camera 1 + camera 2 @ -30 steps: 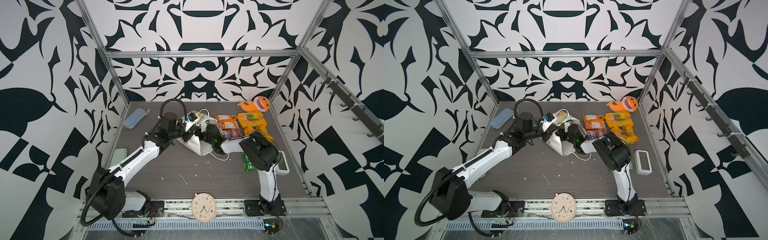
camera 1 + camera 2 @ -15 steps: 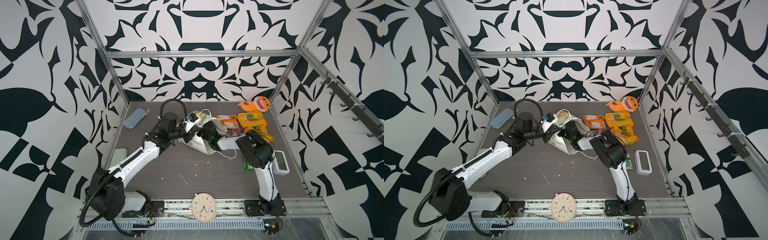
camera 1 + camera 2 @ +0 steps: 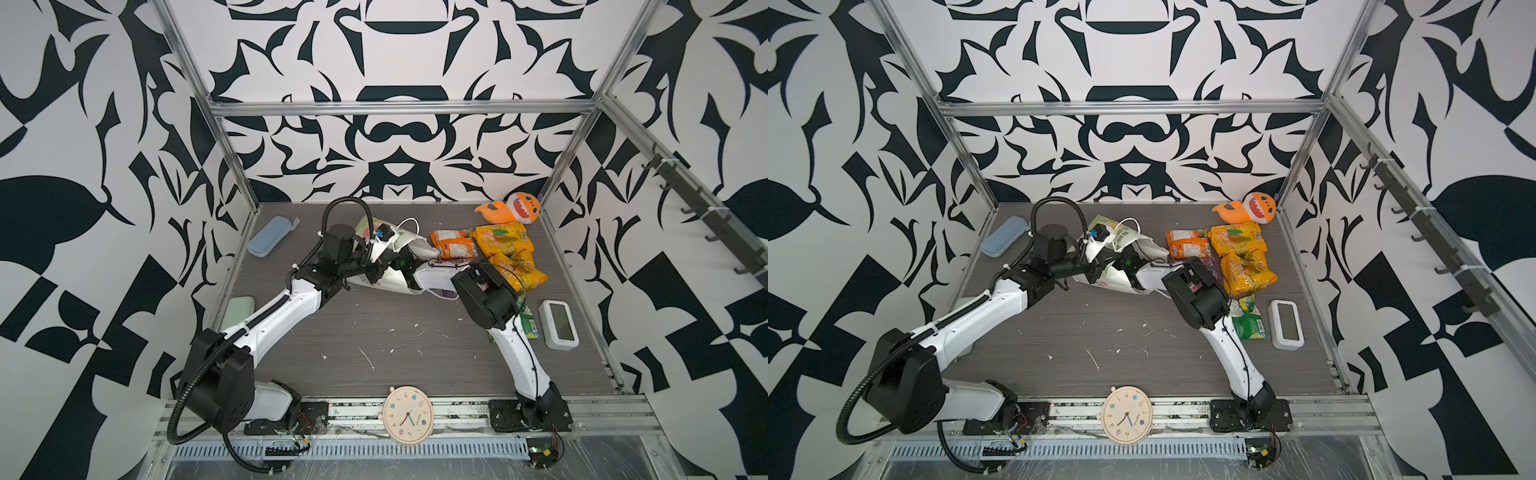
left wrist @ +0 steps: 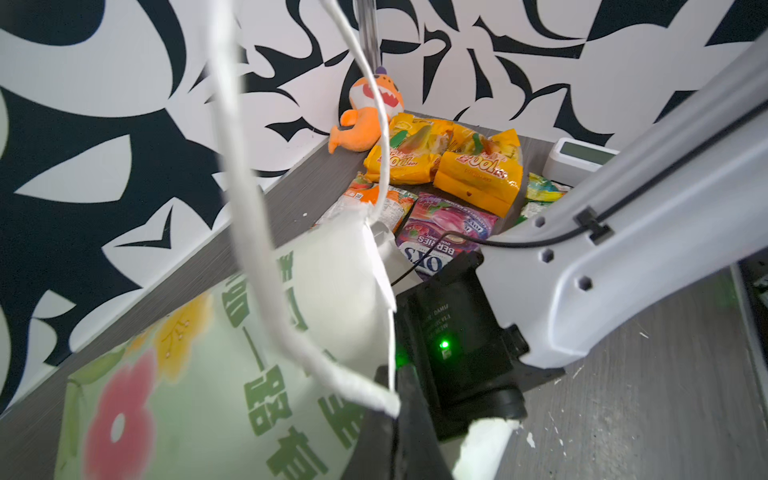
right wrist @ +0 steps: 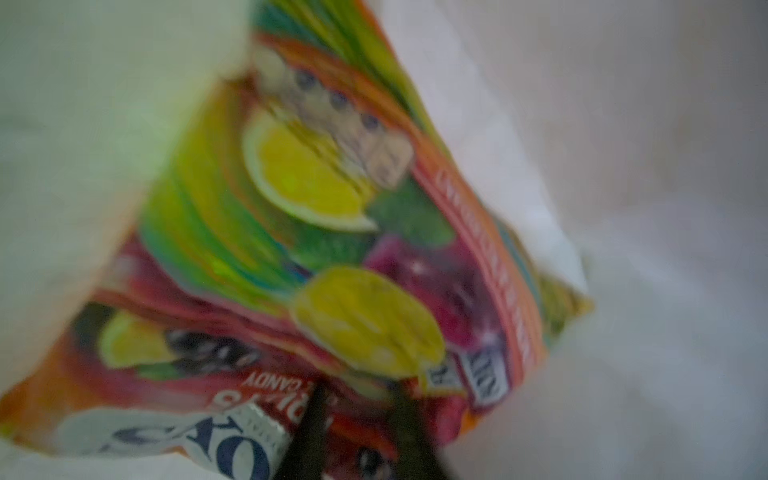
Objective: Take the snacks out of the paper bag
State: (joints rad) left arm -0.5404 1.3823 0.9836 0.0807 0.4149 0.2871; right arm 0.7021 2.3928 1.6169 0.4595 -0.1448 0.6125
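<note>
The white paper bag (image 3: 392, 284) with its green print lies on its side at mid-table, in both top views. My left gripper (image 4: 393, 376) is shut on the bag's rim by a cord handle (image 4: 249, 199) and holds the mouth up. My right gripper (image 5: 359, 388) is inside the bag, hidden from both top views. Its fingers pinch the near edge of an orange-red FOX'S snack packet (image 5: 299, 232). Lying out on the table are an orange packet (image 3: 453, 245), two yellow packets (image 3: 503, 237), a purple FOX'S packet (image 4: 449, 232) and a green one (image 3: 1248, 318).
An orange plush shark (image 3: 513, 208) sits in the back right corner. A light-blue case (image 3: 268, 236) lies at back left, a pale green pad (image 3: 237, 311) by the left wall, a white digital clock (image 3: 559, 324) at right, and a round clock (image 3: 408, 415) on the front rail.
My right arm has pushed further left into the bag, and its jaws have closed on the packet. The left gripper keeps hold of the bag's rim.
</note>
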